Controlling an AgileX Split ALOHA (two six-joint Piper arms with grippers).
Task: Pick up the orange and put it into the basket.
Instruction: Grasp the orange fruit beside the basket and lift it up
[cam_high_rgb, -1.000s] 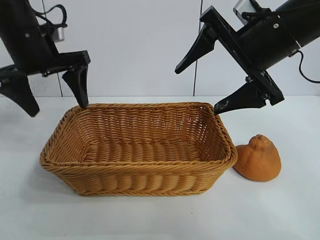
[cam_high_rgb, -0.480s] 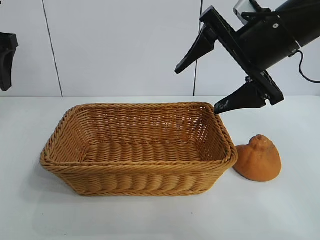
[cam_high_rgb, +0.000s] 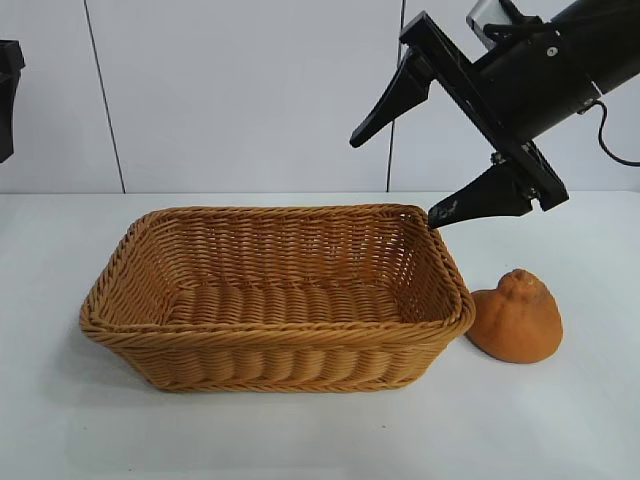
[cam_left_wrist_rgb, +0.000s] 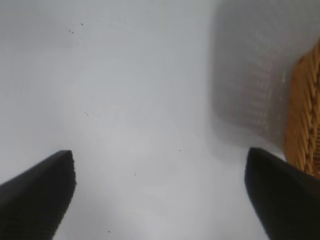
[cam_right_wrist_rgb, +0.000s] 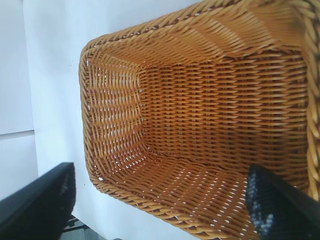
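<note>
- right gripper (cam_high_rgb: 392, 172) jaws spread wide, empty, hanging over the basket (cam_high_rgb: 278, 336) back-right corner
- left gripper (cam_left_wrist_rgb: 160, 165) jaws wide too, over bare worktop (cam_left_wrist_rgb: 125, 100) beside the basket
- orange (cam_high_rgb: 516, 317) sits untouched just right of the basket

The basket (cam_high_rgb: 275, 300) is seen sitting upright at the centre of the white bench (cam_high_rgb: 560, 420), its long side turned toward the exterior camera. Tan-orange wicker is shown, with flaring walls and a braided rim; nothing is held inside. The orange (cam_high_rgb: 516, 317) is found at 3 o'clock from the basket, just beside its right end, resting on the bench. Dull, lumpy skin is displayed, with a knobbly neck pointing up.
</note>
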